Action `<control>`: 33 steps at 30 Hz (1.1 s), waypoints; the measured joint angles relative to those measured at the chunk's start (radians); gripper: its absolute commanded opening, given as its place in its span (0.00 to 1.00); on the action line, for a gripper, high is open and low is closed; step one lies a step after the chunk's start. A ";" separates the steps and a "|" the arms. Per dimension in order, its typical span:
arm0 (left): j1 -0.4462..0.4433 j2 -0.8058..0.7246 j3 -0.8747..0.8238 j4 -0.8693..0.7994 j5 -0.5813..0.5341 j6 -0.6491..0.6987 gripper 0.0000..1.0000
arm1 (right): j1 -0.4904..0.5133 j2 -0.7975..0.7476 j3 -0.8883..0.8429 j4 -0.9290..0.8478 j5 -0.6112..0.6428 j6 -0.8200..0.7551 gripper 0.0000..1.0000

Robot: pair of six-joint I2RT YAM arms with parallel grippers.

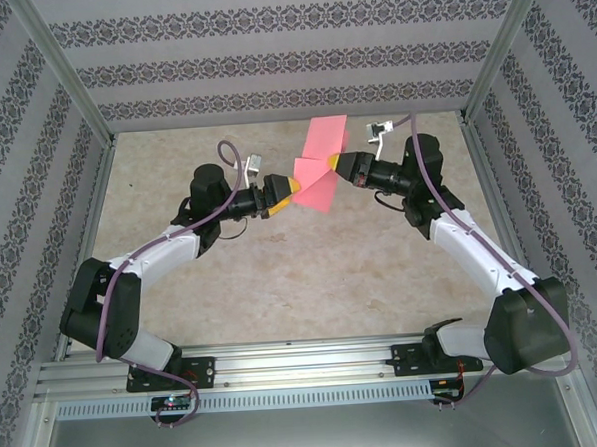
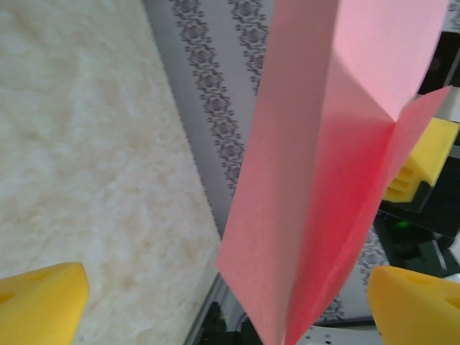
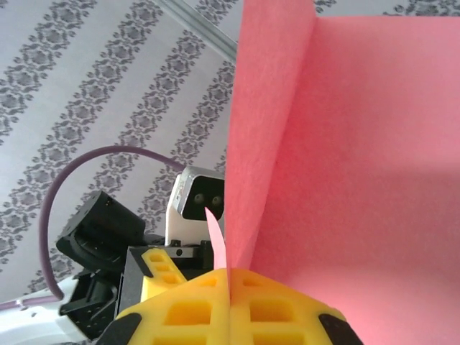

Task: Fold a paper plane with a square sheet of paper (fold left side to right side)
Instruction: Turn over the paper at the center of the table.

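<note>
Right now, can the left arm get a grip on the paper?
Probably yes. The left gripper is open around the lower edge of the paper; the right gripper holds the paper pinched.

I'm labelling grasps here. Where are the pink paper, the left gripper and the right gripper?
pink paper (image 1: 318,174): top view, middle of the sheet, by its crease.
left gripper (image 1: 290,188): top view, between its yellow tips.
right gripper (image 3: 230,295): right wrist view, seam where its yellow pads meet.

A beige marbled tabletop (image 1: 282,294) sits within grey patterned walls (image 1: 270,65).
</note>
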 measured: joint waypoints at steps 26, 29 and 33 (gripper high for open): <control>-0.053 0.000 0.087 0.146 0.048 -0.121 0.14 | 0.013 -0.047 0.008 0.017 -0.045 0.079 0.07; -0.053 -0.002 0.090 0.116 0.046 -0.100 0.11 | 0.010 -0.052 0.007 -0.015 -0.043 0.063 0.21; -0.064 -0.038 0.122 -0.108 -0.005 0.039 0.05 | -0.008 -0.098 0.007 -0.143 0.003 -0.014 0.42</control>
